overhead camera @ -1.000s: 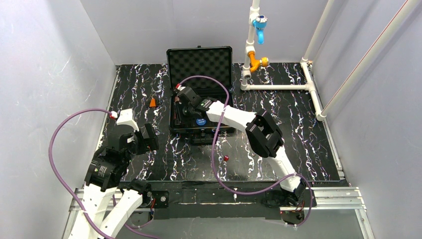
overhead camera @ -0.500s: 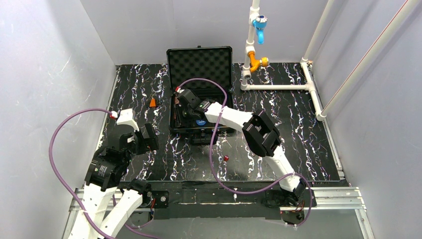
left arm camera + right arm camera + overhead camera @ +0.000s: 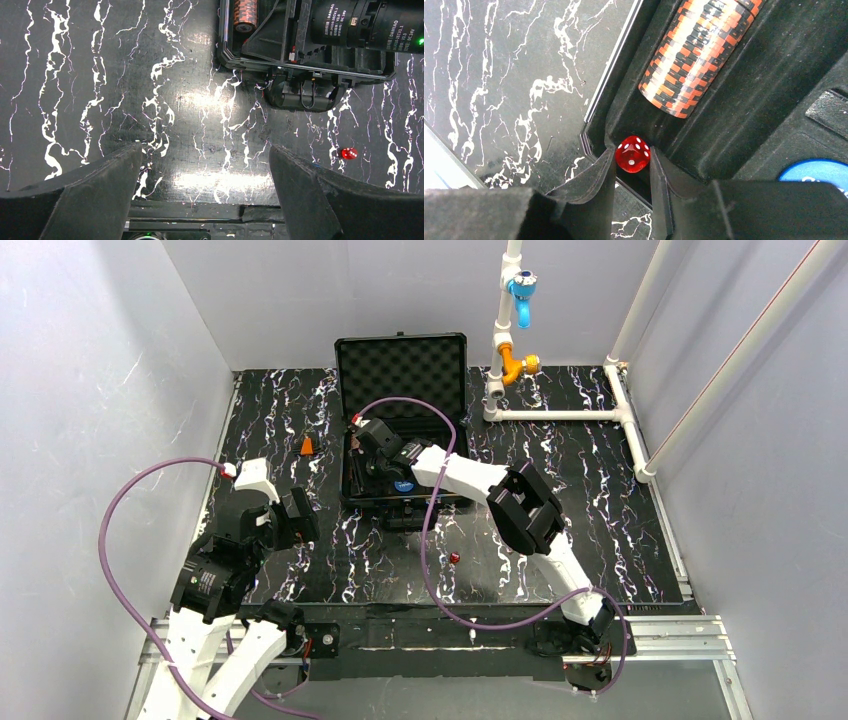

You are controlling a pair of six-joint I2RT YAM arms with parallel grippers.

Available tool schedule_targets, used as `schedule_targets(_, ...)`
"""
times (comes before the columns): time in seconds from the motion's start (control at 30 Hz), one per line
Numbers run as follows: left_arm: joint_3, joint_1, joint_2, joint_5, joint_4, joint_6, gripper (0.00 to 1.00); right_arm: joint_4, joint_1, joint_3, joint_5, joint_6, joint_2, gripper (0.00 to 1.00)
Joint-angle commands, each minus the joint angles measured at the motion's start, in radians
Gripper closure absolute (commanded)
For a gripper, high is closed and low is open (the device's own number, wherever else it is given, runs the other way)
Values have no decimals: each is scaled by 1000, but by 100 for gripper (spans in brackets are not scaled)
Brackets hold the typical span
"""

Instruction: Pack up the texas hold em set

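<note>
**Right end effector clamped on a die at the tray edge**

The briefcase (image 3: 402, 365) stands open at the far middle of the bench (image 3: 620, 500), lid raised. Bare bench lies to its left, right and near sides. The right end effector (image 3: 633, 160) is in a corner of the tray, close against the case rim. Its fingers are narrow and clamped on a red die (image 3: 632, 154), just beyond the end of a chip stack (image 3: 696, 50). A second red die (image 3: 349, 153) lies on open bench near the case. The left end effector (image 3: 205, 170) hovers wide open over bare bench, holding nothing.
</note>
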Motion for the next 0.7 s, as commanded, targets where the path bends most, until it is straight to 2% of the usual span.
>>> schedule_targets(0.0, 0, 8, 10, 4, -4, 15, 2, 38, -8, 38, -20, -17, 2, 80)
schedule_targets(0.37, -1, 11, 7, 6, -4, 17, 2, 36, -12, 50, -22, -21, 2, 53)
schedule_targets(0.67, -2, 12, 10, 11, -3, 18, 2, 23, -14, 60, -27, -44, -20, 49)
